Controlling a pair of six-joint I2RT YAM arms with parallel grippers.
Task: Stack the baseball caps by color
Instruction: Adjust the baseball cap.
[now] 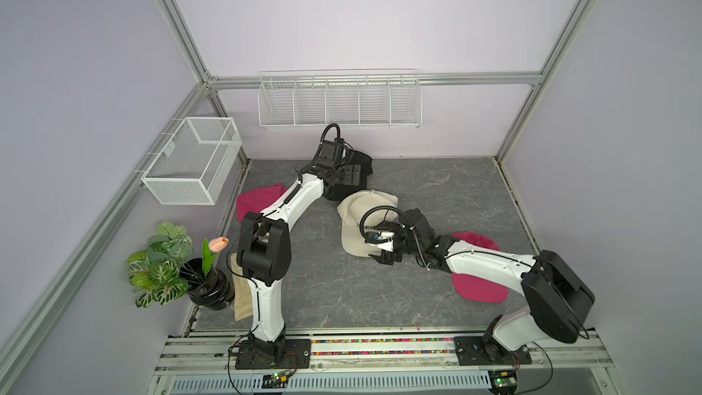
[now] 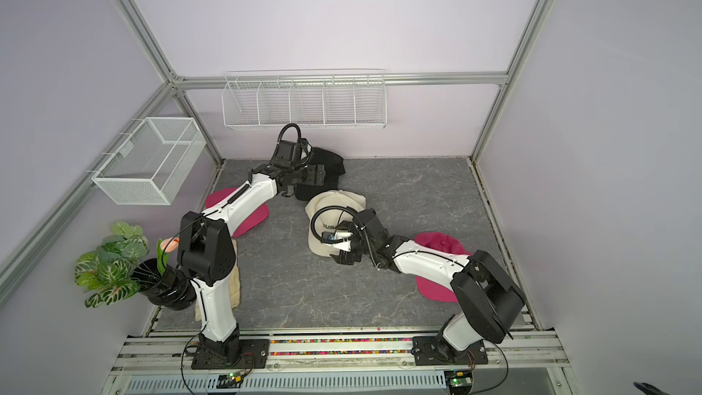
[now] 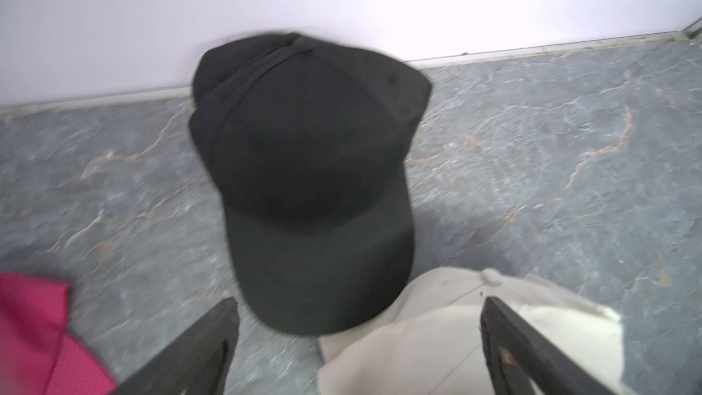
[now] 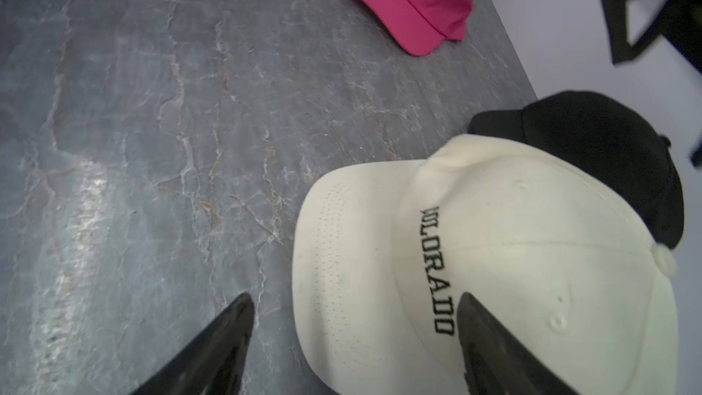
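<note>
Cream cap (image 4: 494, 260) beneath right tool (image 4: 353, 298), jaws apart

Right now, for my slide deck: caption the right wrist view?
Open fingers at the brim of a cream COLORADO cap, a black cap touching it, a pink cap beyond.

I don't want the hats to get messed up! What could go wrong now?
The black cap touches the cream cap, so lifting either might drag the other. The pink cap under the left arm and the pink cap under the right arm could get shoved by a low swing. The open right gripper hangs over the cream brim and might knock it.
</note>
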